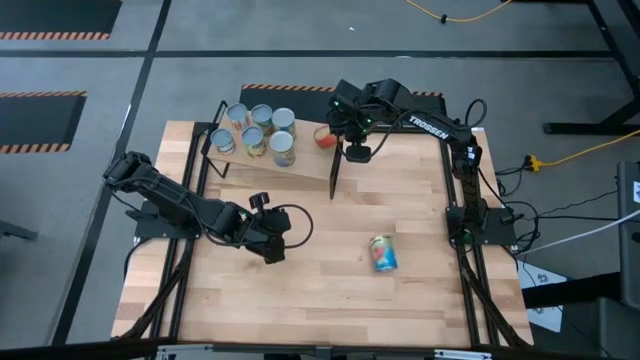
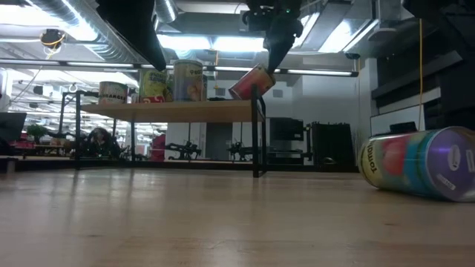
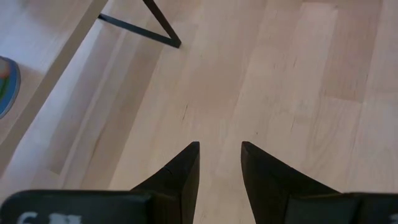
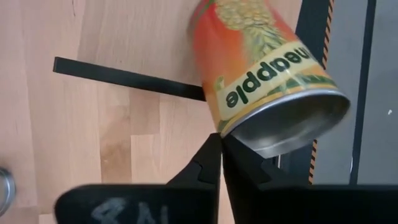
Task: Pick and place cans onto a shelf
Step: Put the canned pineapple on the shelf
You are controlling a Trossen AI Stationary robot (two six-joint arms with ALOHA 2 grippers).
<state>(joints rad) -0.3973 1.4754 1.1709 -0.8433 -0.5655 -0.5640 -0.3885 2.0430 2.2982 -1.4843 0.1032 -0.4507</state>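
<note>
A red-orange pineapple can [image 4: 249, 62] hangs tilted at the shelf's right end [image 2: 245, 110], held by my shut right gripper [image 4: 219, 142], which shows from above in the high view [image 1: 357, 152]. The shelf [image 1: 310, 165], a plywood board in a black frame, stands at the table's far left and bears several upright cans [image 1: 255, 130] on their bases. Another can [image 1: 383, 253] lies on its side on the tabletop at the right. My left gripper [image 1: 272, 250] hovers open over the table's middle with nothing between its fingers [image 3: 186, 168]. My right gripper pinches the rim of the can's silvery end [image 4: 233, 134] between its two fingertips, coming from above and pointing steeply down. The can [image 2: 252, 81] hangs tilted below the fingers, its other end toward the shelf board; whether that end touches the board I cannot tell.
The shelf's black upright legs [image 2: 257, 141] stand at its right end. Bare tabletop [image 1: 320, 290] spreads along the near side. The lying can [image 2: 419, 163] is close to the low camera at the right. Cables and the right arm's base [image 1: 470, 215] line the table's right edge.
</note>
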